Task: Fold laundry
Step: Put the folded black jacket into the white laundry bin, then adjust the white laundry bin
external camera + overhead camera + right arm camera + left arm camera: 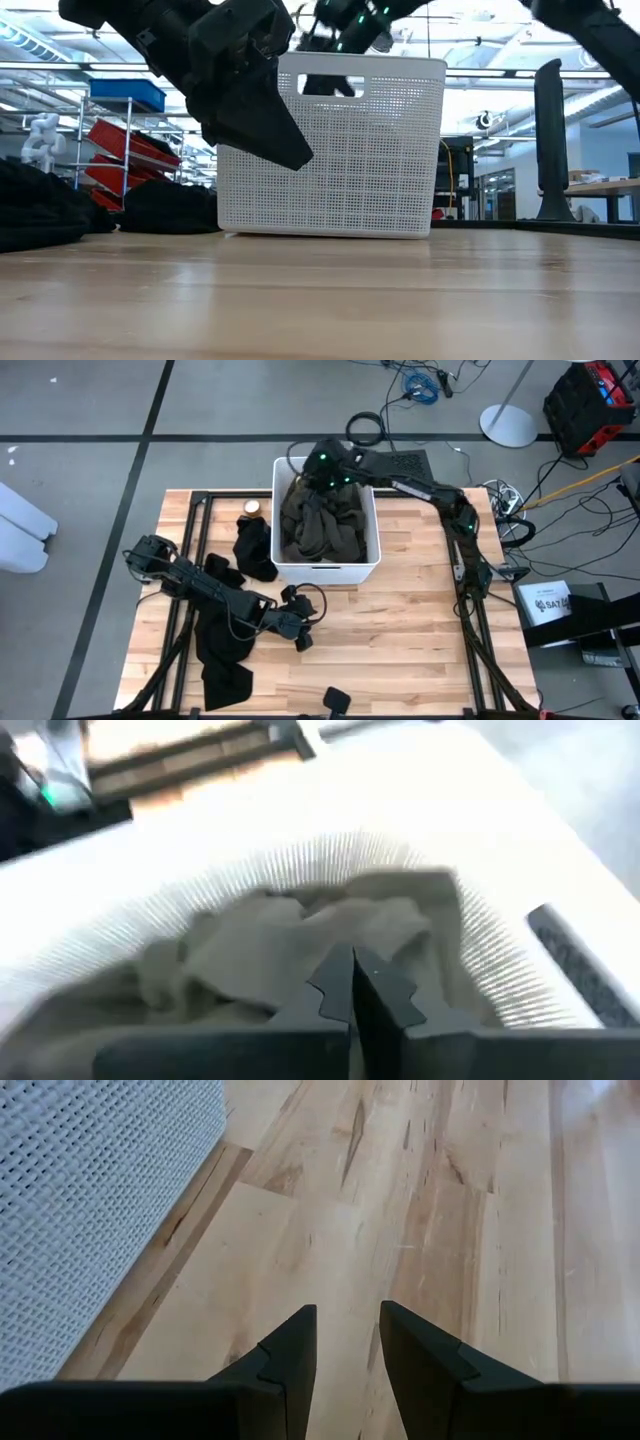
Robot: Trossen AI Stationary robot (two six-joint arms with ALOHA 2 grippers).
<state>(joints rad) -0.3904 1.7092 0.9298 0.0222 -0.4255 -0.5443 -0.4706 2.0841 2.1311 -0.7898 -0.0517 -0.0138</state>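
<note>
The right gripper (318,472) hangs over the far rim of the white bin (372,560), fingers pressed together with nothing between them. The olive-grey garment (325,525) lies directly below and slightly nearer the bench's front edge, heaped in the bin. In the right wrist view the closed fingertips (352,982) angle down at its crumpled folds (300,945). The coming move looks like a pull back away from the bin, and this arm is clearly the nearer of the 2.

The left gripper (300,632) sits low over bare wood in front of the bin, fingers (290,1355) parted and holding nothing. Black garments (222,645) trail along the bench's left side beside that arm, with another dark heap (255,550) touching the bin's left wall.

The olive-grey cloth is soft and limp, bunched into rounded ridges with no clear long axis; it fills most of the bin. The bin is rigid plastic, rectangular, with perforated mesh walls (350,150) and a handle slot near the top. The bench (400,650) is pale planked wood, smooth, with visible grain.
</note>
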